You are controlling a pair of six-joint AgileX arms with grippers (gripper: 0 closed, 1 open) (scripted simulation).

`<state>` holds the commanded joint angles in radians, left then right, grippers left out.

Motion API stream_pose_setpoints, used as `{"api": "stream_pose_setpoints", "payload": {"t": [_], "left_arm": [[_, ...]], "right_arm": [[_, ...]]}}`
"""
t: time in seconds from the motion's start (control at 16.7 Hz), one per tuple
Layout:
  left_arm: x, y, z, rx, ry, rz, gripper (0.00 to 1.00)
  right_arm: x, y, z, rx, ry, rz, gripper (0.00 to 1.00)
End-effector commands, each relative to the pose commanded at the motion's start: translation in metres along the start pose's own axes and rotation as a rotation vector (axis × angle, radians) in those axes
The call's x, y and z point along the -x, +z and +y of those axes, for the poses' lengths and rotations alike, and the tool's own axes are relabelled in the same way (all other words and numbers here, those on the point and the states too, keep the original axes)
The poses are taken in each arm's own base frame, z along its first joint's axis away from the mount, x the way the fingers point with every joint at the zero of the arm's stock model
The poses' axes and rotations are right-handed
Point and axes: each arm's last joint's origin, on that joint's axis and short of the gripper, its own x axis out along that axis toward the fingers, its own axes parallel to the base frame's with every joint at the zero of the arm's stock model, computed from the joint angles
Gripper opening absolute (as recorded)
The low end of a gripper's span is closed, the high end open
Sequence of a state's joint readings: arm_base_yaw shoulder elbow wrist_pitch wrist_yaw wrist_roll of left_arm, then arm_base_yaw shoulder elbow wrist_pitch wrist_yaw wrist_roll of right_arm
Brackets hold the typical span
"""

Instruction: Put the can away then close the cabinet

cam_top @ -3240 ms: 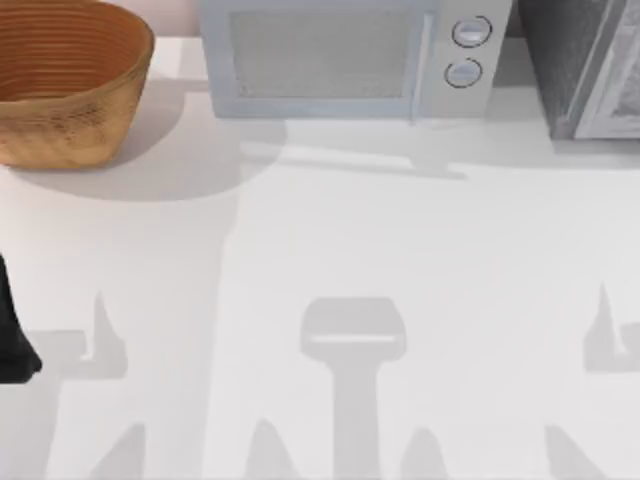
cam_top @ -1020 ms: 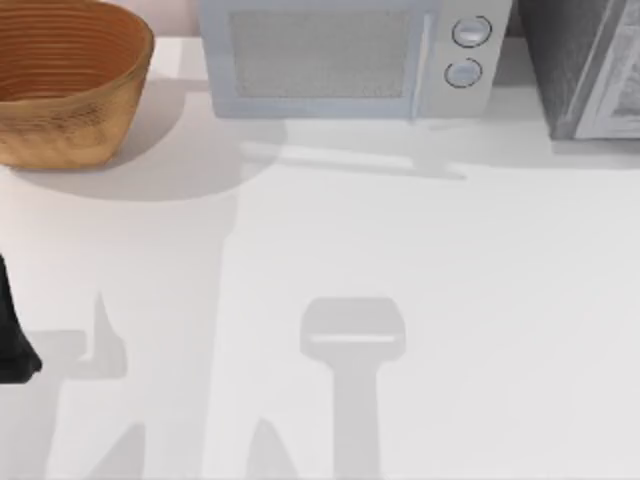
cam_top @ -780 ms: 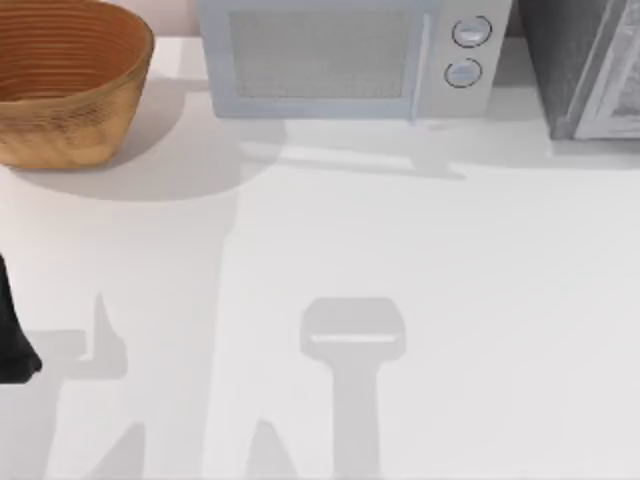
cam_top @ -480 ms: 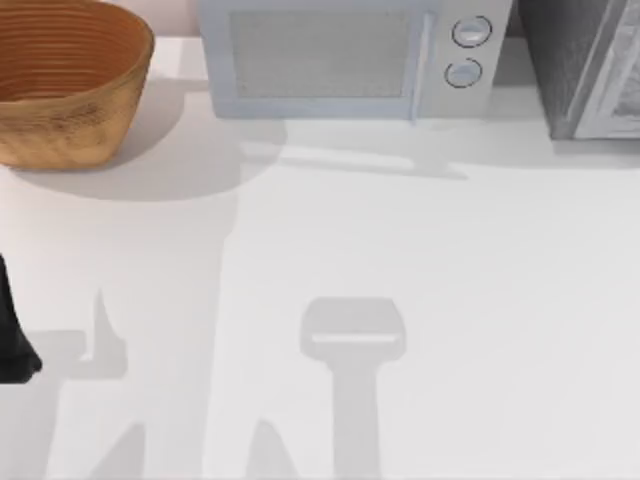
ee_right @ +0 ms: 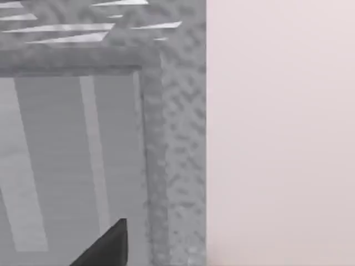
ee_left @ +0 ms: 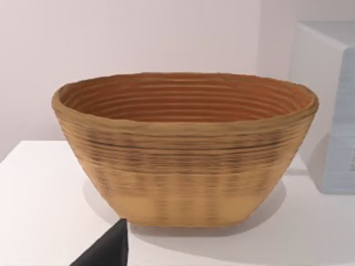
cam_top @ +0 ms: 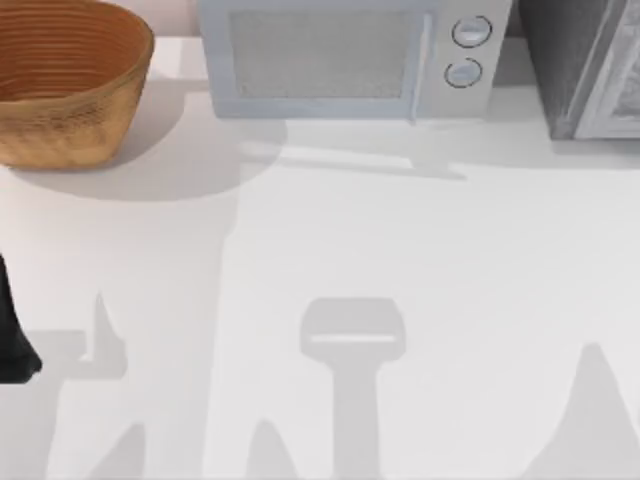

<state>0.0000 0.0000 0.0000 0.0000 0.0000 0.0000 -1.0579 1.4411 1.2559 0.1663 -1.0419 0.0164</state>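
Note:
The cabinet (cam_top: 560, 60), a dark grey speckled box, stands at the back right of the table, its pale framed door panel (cam_top: 612, 90) facing the front. The right wrist view looks at a speckled corner of the cabinet (ee_right: 177, 138) and the door panel (ee_right: 72, 166) from close by, with a dark tip of my right gripper (ee_right: 105, 245) low in the picture. The can is out of view. My left arm (cam_top: 10, 340) sits parked at the table's left edge, and a dark tip of my left gripper (ee_left: 108, 250) points toward the basket.
A woven brown basket (cam_top: 60, 80) stands at the back left. A pale grey microwave (cam_top: 345, 55) with two round knobs sits at the back middle, between basket and cabinet. Arm shadows lie across the white table (cam_top: 400, 240), one at its front right.
A broad arm shadow has appeared at the front right of the table, where there was none half a second ago. The left arm has not moved.

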Motion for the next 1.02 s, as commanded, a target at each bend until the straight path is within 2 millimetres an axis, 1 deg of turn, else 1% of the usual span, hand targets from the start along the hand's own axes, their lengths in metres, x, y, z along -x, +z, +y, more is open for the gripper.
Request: {"api": "stream_pose_setpoints", "payload": {"t": [0.12,0.24,0.36,0.48,0.6,0.9,1.02], "left_arm": [[0.000,0.000,0.000,0.000,0.000,0.000,1.00],[0.000,0.000,0.000,0.000,0.000,0.000,1.00],[0.000,0.000,0.000,0.000,0.000,0.000,1.00],[0.000,0.000,0.000,0.000,0.000,0.000,1.00],[0.000,0.000,0.000,0.000,0.000,0.000,1.00],[0.000,0.000,0.000,0.000,0.000,0.000,1.00],[0.000,0.000,0.000,0.000,0.000,0.000,1.00]], "right_arm": [[0.007,0.042,0.013,-0.004,0.001,0.002,1.00],[0.015,0.078,0.031,-0.001,0.002,-0.001,1.00],[0.025,0.106,0.050,0.007,0.004,-0.006,1.00],[0.032,0.125,0.065,0.017,0.006,-0.012,1.00],[0.036,0.133,0.073,0.022,0.008,-0.016,1.00],[0.036,0.133,0.072,0.024,0.005,-0.017,1.00],[0.030,0.134,0.076,0.025,0.009,-0.018,1.00]]}}
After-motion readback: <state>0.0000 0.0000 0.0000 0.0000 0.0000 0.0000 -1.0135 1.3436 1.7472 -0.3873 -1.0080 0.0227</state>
